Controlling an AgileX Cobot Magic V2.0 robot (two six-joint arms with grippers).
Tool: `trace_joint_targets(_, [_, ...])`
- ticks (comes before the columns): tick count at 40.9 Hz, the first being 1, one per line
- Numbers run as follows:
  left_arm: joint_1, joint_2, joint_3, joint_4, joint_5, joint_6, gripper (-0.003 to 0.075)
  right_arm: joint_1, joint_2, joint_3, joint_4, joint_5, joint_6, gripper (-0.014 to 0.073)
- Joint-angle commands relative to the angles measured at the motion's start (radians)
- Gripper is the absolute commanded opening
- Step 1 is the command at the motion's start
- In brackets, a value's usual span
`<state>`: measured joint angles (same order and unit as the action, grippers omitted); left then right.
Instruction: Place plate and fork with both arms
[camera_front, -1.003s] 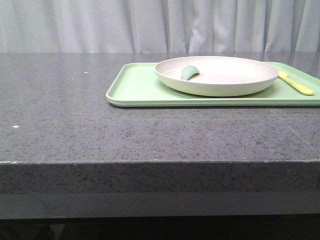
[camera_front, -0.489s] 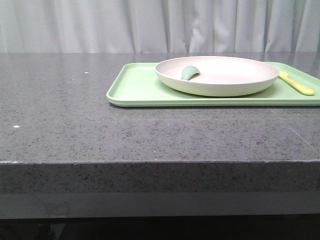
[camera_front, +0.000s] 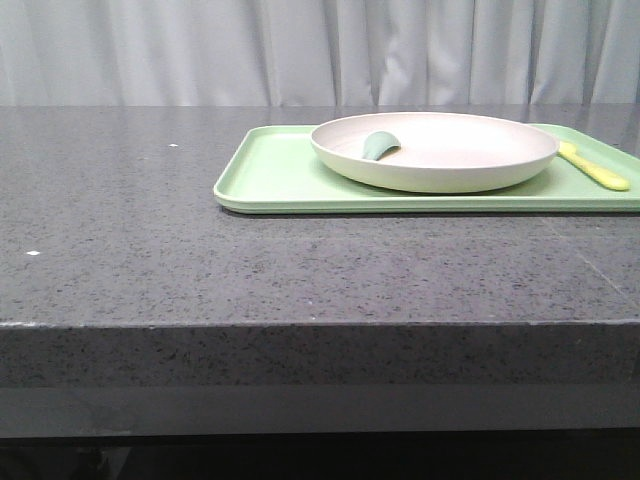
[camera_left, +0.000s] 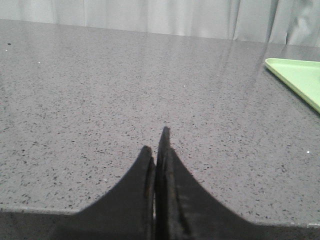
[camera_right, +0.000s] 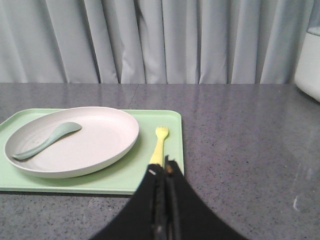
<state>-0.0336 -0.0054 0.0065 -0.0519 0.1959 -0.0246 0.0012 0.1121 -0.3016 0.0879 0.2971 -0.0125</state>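
Front view shows the plate (camera_front: 434, 151) on the green tray (camera_front: 270, 180), the fork (camera_front: 594, 168) just beside it on that tray. Left tool (camera_left: 159, 150) and right tool (camera_right: 164, 172) are pressed together, holding nothing.

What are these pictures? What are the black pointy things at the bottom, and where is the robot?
The robot has two arms and three cameras. One camera looks forward over the grey table. There you see a green tray with a big pale plate on it. A small teal spoon lies in the plate, and a yellow fork lies on the tray beside the plate.

The other two cameras sit on the robot's wrists. The black points are its grippers, like pinching fingers. The left gripper is shut, over bare table, with only a corner of the tray showing. The right gripper is shut too, and faces the fork. Neither holds anything. The arms do not show in the forward picture.
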Motion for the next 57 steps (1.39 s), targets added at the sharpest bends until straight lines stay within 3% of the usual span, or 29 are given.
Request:
trace_joint_targets(1, [0.001, -0.02, 0.001, -0.002, -0.09, -0.001, -0.0018, 0.015, -0.006, 0.02, -0.012, -0.093, -0.012, -0.0067])
trace_joint_targets(18, [0.001, -0.02, 0.001, -0.002, -0.09, -0.001, -0.0018, 0.019, -0.141, 0.328, -0.011, -0.192, -0.012, -0.0067])
trace_joint_targets(57, [0.001, -0.02, 0.001, -0.002, -0.09, -0.001, -0.0018, 0.024, -0.141, 0.325, -0.011, -0.142, -0.012, -0.0067])
